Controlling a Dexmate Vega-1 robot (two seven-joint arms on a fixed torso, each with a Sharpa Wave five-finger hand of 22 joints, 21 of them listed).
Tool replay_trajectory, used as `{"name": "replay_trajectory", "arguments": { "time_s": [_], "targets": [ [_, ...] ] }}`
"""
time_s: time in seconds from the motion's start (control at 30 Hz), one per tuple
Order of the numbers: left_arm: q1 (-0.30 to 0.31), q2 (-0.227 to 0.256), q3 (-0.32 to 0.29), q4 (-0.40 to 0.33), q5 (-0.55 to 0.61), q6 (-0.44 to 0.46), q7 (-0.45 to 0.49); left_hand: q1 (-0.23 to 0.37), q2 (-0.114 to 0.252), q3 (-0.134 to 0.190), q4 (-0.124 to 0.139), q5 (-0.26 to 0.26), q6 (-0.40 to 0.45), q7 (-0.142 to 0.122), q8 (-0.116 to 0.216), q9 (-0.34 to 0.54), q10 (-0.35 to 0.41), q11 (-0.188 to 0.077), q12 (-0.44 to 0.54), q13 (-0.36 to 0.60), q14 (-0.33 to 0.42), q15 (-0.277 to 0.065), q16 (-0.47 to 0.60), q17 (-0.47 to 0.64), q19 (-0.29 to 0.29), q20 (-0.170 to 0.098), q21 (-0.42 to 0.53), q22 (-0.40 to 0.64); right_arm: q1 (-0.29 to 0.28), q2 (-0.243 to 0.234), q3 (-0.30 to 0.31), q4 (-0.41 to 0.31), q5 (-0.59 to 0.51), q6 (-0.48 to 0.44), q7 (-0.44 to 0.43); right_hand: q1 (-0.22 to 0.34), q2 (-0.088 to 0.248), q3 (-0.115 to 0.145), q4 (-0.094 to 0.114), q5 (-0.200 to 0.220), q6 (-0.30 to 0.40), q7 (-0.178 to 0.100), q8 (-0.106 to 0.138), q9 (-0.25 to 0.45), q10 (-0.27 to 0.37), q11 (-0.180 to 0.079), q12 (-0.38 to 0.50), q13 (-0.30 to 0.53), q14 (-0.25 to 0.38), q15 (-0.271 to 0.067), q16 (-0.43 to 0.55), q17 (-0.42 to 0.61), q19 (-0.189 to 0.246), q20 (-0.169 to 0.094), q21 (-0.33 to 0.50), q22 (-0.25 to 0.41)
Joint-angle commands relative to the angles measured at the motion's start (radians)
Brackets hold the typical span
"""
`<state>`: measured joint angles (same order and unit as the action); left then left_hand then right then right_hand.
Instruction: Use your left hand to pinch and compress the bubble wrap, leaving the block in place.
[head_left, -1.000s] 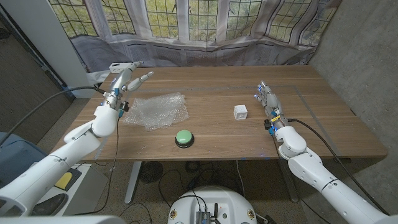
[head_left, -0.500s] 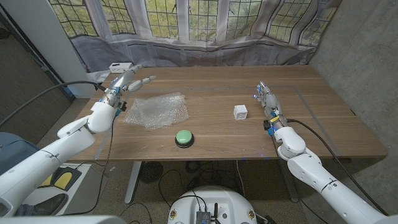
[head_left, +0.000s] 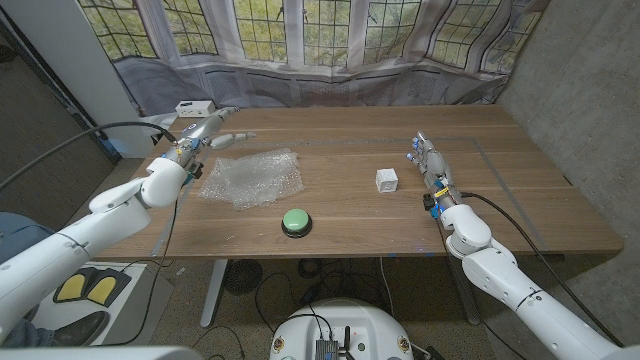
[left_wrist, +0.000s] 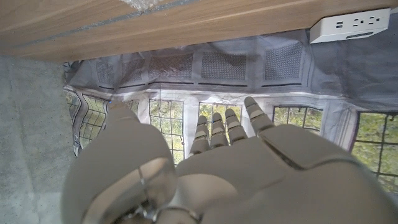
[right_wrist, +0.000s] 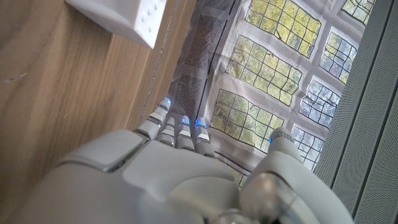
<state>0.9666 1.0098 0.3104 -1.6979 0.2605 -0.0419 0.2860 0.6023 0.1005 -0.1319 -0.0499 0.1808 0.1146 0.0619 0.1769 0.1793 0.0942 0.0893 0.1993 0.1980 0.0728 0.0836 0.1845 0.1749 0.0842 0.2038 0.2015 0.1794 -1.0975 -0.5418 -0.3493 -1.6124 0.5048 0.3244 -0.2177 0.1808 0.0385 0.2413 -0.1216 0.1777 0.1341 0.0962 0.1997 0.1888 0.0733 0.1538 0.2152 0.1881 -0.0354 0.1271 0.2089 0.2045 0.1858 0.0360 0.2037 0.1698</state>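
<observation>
Pale grey fingers (head_left: 232, 134) of my left hand (head_left: 205, 135) are spread apart and hold nothing; they reach out over the far left part of the table, raised above the wood as far as I can judge from the head view. In the left wrist view the same hand (left_wrist: 230, 168) shows its fingers (left_wrist: 227, 127) extended side by side with the thumb apart, pointing towards the curtain.

Just beside those fingertips, on the near side, lies the crumpled sheet of clear bubble wrap (head_left: 252, 176). It is not touched by the hand. A corner of it shows at the top edge of the left wrist view (left_wrist: 149, 4).

Beyond the fingers, at the table's far left edge, sits a white rectangular power strip (head_left: 192, 107), also seen from the left wrist (left_wrist: 352, 25).

Nearer to me than the wrap is a round green push button on a dark base (head_left: 296, 221).

My right hand (head_left: 430, 160) is held on its edge above the right part of the brown wooden table (head_left: 340, 130), fingers (right_wrist: 180, 127) straight and close together, holding nothing. The small white cube block (head_left: 387, 180) sits near its fingers, towards the table's middle, apart from them; its face shows in the right wrist view (right_wrist: 124, 18).

Grey patterned curtain (head_left: 330, 85) hangs behind the table.
</observation>
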Motion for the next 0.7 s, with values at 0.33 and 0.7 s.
{"name": "replay_trajectory", "arguments": {
  "time_s": [0.33, 0.7],
  "targets": [
    [-0.045, 0.080, 0.070, -0.076, 0.028, 0.143, -0.179, 0.030, -0.029, 0.001, -0.030, 0.008, -0.071, -0.018, -0.004, 0.005, -0.051, 0.005, -0.007, 0.006, -0.044, 0.011, -0.007, 0.006, 0.007, 0.012, 0.001, 0.004, -0.006, 0.006, 0.001, 0.012, 0.009, 0.010, 0.003, 0.006, 0.009, 0.004, -0.007, 0.004, 0.006, -0.002, 0.000, 0.001, 0.007, 0.004, -0.004, 0.005, 0.007, 0.000, 0.000, 0.003, 0.000, 0.006, -0.005, 0.004],
    [-0.046, 0.100, 0.096, -0.104, 0.071, 0.215, -0.200, 0.044, -0.036, 0.004, -0.042, 0.010, -0.084, -0.017, 0.001, 0.006, -0.062, 0.012, -0.005, 0.006, -0.056, 0.016, -0.006, 0.006, 0.010, 0.012, 0.001, 0.004, -0.006, 0.007, -0.004, 0.012, 0.013, 0.003, 0.006, 0.007, 0.009, 0.004, -0.007, 0.004, 0.007, -0.003, 0.000, 0.001, 0.008, 0.001, -0.004, 0.005, 0.009, 0.000, 0.000, 0.003, 0.000, 0.008, -0.005, 0.004]
  ]
}}
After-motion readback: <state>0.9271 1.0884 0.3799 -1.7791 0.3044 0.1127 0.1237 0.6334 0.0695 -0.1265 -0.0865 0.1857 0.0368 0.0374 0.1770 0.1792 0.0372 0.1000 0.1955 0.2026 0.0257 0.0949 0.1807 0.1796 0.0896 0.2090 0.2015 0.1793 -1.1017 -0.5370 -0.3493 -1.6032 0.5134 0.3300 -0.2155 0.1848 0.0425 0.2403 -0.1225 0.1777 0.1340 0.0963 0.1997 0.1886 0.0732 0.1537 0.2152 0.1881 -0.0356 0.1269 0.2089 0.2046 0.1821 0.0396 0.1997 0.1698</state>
